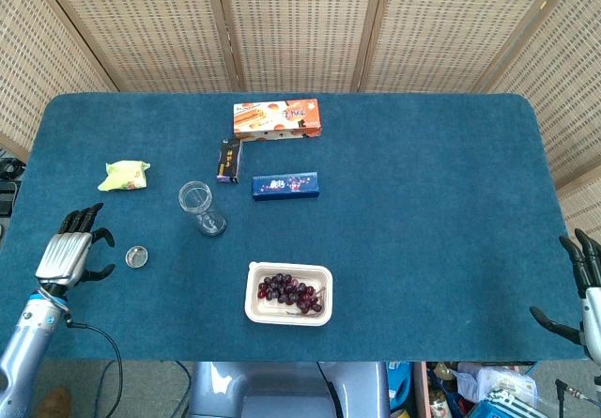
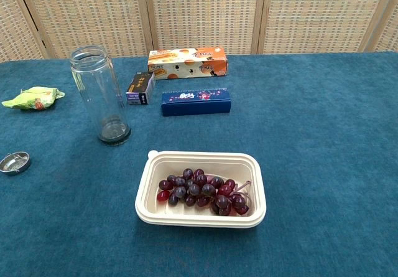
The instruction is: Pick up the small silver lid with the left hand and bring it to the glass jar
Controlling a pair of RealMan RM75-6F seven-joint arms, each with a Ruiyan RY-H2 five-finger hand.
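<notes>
The left hand [image 1: 72, 252] is seen just beside the lid [image 1: 137, 256], fingers apart, nothing held. The lid lies flat on the cloth, near the jar [image 1: 199, 207] but apart from it. A low pinch across the rim is judged best. No box lettering can be read.

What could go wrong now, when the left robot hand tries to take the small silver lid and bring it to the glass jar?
1. The small round silver lid lies flat and low on the blue cloth, so the fingers of the open left robot hand beside it may push it away instead of lifting it.
2. The tall clear glass jar stands upright, narrow and empty; a bump from the arriving hand could probably tip it.
3. The chest view does not show this hand, so the approach is harder to check.
</notes>
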